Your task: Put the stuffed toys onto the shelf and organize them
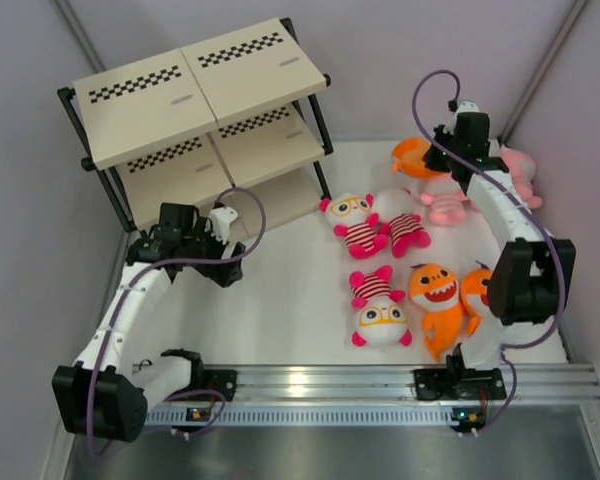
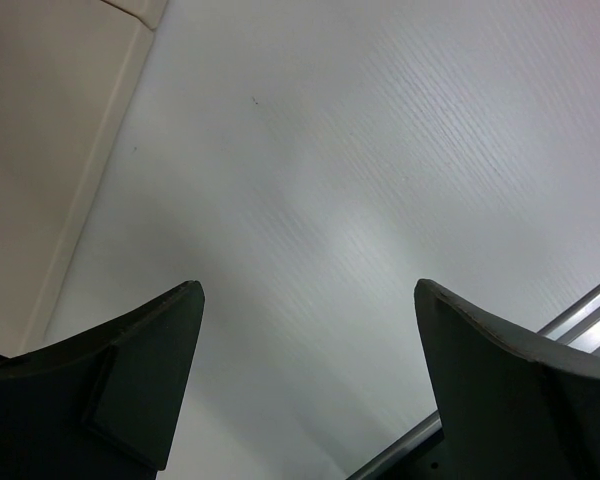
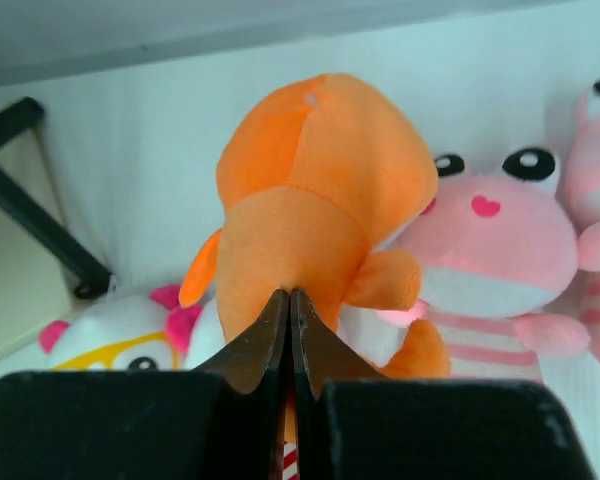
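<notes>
The shelf (image 1: 195, 105) stands at the far left, and no toys show on it. My right gripper (image 3: 290, 292) is shut on the back of an orange toy (image 3: 320, 190), pinching its plush; the top view shows this gripper (image 1: 440, 158) and toy (image 1: 414, 155) at the back right. Pink toys (image 1: 445, 206) (image 1: 520, 172) lie beside it. Three white-headed striped toys (image 1: 352, 226) (image 1: 406, 228) (image 1: 380, 312) and two more orange toys (image 1: 435, 298) (image 1: 476, 290) lie mid-table. My left gripper (image 2: 308, 290) is open and empty over bare table, near the shelf's foot (image 1: 220, 258).
A black shelf leg (image 3: 40, 220) shows left of the held toy. A beige shelf board (image 2: 40, 150) lies left of my left gripper, and the metal rail (image 2: 580, 310) is at its lower right. The rail (image 1: 380, 385) runs along the near table edge.
</notes>
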